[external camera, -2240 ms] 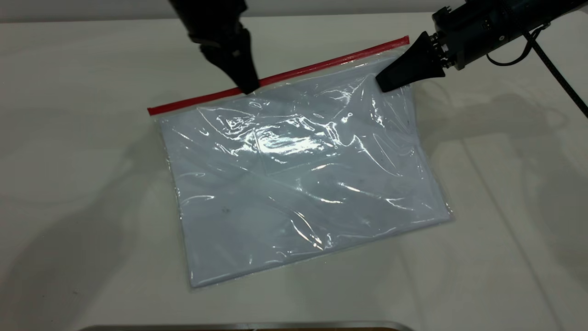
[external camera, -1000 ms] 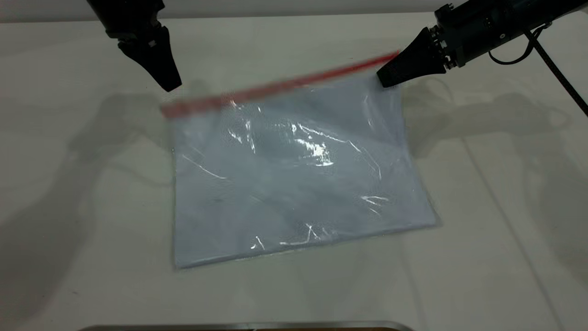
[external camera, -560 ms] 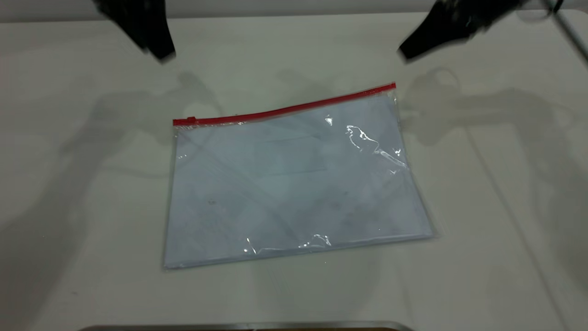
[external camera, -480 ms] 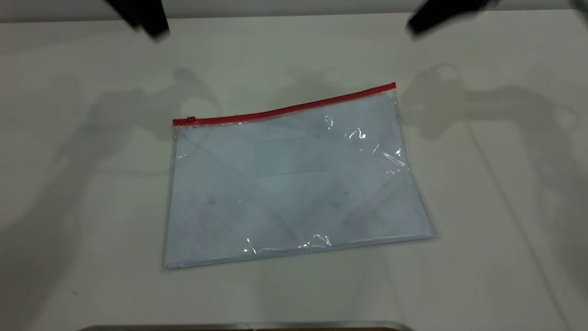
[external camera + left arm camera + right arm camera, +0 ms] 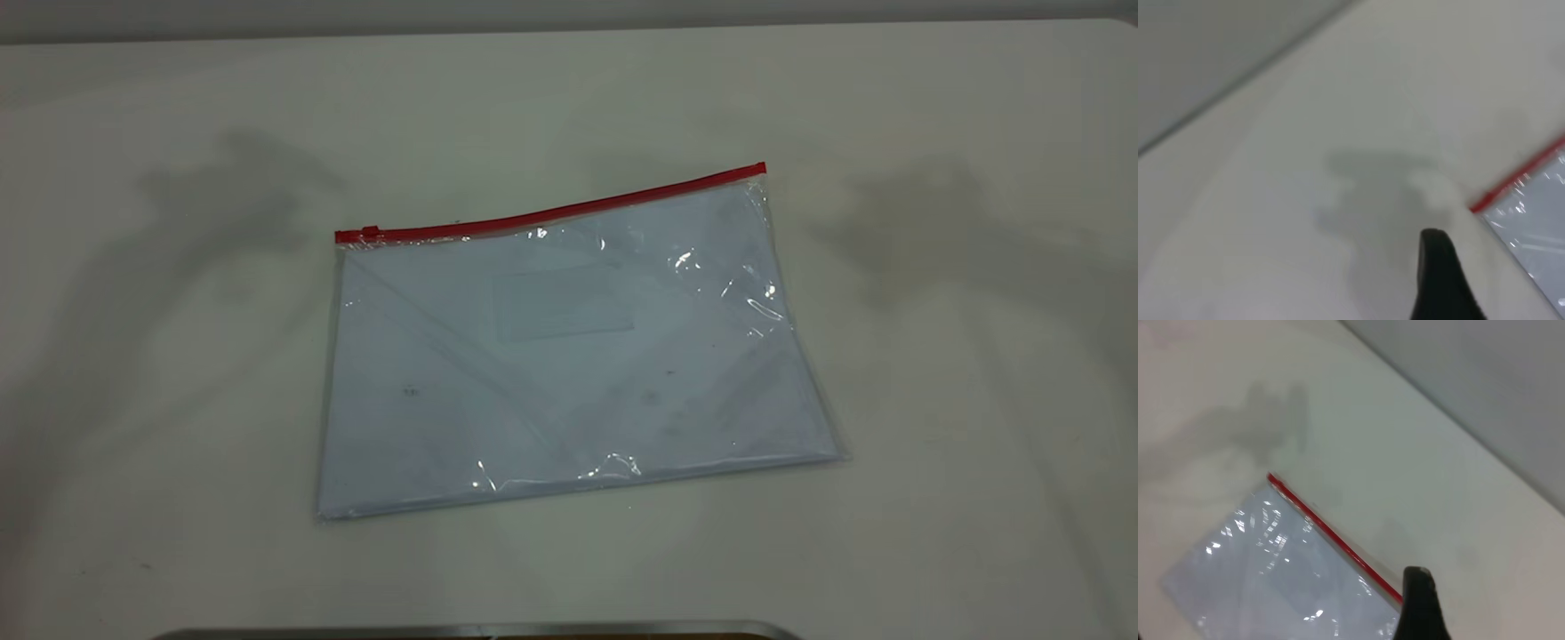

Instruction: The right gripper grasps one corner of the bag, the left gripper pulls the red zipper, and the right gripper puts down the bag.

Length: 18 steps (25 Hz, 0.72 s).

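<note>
**Bag flat on table, both grippers lifted clear**

The white table [image 5: 933, 373] carries the bag [image 5: 569, 356], lying flat near its middle, white sheets inside. The red zipper [image 5: 551, 212] runs along its far edge, the slider tab [image 5: 369, 232] at the left end. The left gripper [image 5: 1441, 280] and right gripper [image 5: 1418, 607] hang above, holding nothing; their fingers are parted.

We see bag [image 5: 1271, 573] lying flat on white table [image 5: 1418, 453]. Red zipper [image 5: 1331, 537] runs along 1 long edge. Shiny wrinkles on clear plastic. 1 black finger [image 5: 1419, 607] of right gripper pokes in, high above bag, touching nothing. Grey shadow on table near bag corner [image 5: 1271, 480].
</note>
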Each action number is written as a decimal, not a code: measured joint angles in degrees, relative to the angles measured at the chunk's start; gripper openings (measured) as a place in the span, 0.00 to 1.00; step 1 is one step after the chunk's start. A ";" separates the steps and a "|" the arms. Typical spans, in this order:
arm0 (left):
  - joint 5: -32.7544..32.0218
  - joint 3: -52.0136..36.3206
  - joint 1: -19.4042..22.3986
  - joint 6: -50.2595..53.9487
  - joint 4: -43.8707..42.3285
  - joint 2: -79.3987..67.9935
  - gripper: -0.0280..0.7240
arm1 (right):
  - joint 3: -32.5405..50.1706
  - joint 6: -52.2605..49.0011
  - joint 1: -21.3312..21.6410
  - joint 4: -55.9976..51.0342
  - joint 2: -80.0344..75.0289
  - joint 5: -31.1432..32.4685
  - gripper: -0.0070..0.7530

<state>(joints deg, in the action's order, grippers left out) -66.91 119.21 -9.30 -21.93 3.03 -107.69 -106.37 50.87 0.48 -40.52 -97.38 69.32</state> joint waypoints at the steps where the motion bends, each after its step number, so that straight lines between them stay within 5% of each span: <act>1: 0.00 0.00 0.00 1.56 -1.33 2.09 0.69 | -0.02 -1.40 0.00 0.36 2.16 1.01 0.78; 11: 0.00 -8.11 0.00 7.58 -6.50 23.39 0.65 | 1.40 -22.96 0.00 5.95 18.43 1.45 0.78; 18: 0.00 -24.69 0.00 13.68 -4.07 43.14 0.65 | 13.92 -31.34 0.00 16.80 31.85 1.45 0.78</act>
<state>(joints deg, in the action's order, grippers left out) -66.91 94.52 -9.30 -8.25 -1.04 -64.54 -92.44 19.53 0.48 -23.72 -65.52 70.77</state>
